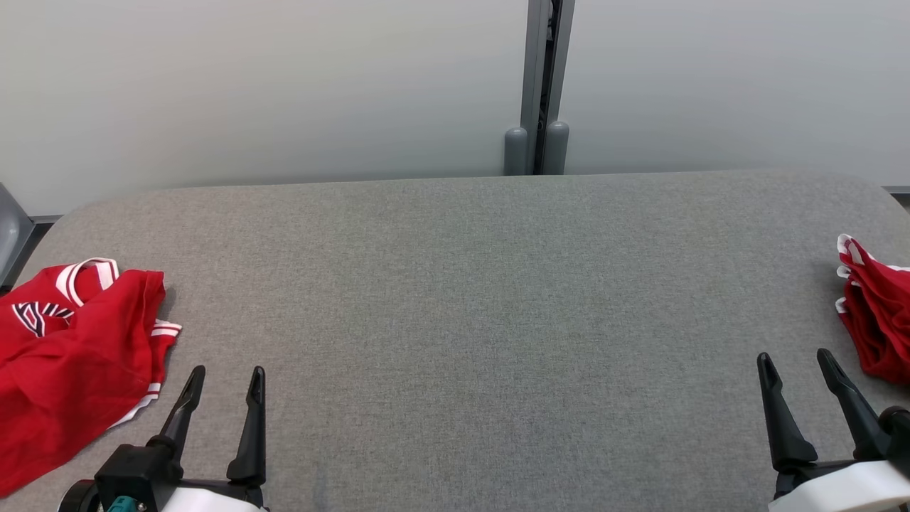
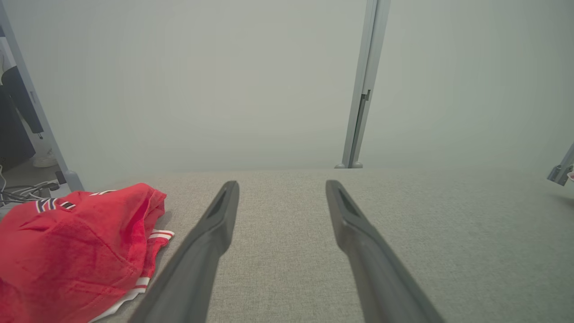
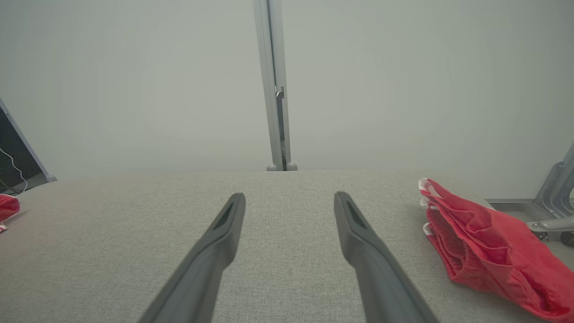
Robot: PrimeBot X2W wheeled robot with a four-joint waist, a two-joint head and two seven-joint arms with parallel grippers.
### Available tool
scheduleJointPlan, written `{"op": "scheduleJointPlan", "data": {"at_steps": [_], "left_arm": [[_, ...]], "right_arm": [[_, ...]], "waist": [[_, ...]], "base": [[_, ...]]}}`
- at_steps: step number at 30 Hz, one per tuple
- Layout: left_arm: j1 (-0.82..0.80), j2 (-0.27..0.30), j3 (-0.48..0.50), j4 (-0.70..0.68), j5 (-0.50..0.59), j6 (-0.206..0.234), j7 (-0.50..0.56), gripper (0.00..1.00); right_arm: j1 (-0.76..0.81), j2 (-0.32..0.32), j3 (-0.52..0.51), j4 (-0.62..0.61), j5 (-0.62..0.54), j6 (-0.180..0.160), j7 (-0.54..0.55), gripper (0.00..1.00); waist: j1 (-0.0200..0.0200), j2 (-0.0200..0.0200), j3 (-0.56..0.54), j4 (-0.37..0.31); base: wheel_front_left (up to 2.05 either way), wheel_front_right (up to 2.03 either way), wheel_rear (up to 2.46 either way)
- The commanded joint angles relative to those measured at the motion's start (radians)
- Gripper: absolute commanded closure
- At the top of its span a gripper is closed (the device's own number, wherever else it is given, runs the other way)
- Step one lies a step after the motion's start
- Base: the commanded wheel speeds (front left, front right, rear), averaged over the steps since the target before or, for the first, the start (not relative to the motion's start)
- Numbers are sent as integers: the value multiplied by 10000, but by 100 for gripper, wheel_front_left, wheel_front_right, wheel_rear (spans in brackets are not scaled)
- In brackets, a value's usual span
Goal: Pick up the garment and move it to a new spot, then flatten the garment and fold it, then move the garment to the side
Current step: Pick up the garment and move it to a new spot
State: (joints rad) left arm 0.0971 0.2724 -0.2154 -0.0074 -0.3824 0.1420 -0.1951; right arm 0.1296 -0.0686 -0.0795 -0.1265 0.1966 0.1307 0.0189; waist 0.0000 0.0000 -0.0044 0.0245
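Well, we see the red jersey [image 1: 71, 355] crumpled at the left end of the tabletop [image 1: 483, 299], its white-striped collar toward the far wall and its long axis running back to the near edge; white trim peeks from under its right side. Our left hand [image 1: 227, 371] sits just beside it, fingers spread wide, empty. Our right hand [image 1: 793, 355], equally wide and empty, stands near a second red garment [image 1: 878, 320] bunched lengthwise at the right edge.

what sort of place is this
Probably a robot test cell: a grey fabric-covered table, pale partition panels joined by a metal post behind it, and a red jersey and another red garment at its ends.
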Motion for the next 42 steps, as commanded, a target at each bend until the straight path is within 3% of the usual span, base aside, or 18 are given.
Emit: {"op": "scheduleJointPlan", "data": {"at_steps": [1,22,28,42], "left_arm": [[74,78,10,28,-77,22,-15,0],[-234,122,-2,232,-291,5,-91,0],[-557,46,76,324,-409,-76,-230,0],[-859,-26,362,566,-553,-45,-502,0]], "right_arm": [[94,0,-29,-86,-55,3,26,0],[84,87,-165,-34,-29,3,-72,0],[56,113,-23,-310,-9,3,-50,0],[-287,136,757,-622,43,3,194,0]], "waist": [[0,0,6,-2],[0,0,80,269],[0,0,254,1093],[0,0,245,3764]], "base": [[0,0,0],[0,0,0],[0,0,0],[0,0,0]]}}
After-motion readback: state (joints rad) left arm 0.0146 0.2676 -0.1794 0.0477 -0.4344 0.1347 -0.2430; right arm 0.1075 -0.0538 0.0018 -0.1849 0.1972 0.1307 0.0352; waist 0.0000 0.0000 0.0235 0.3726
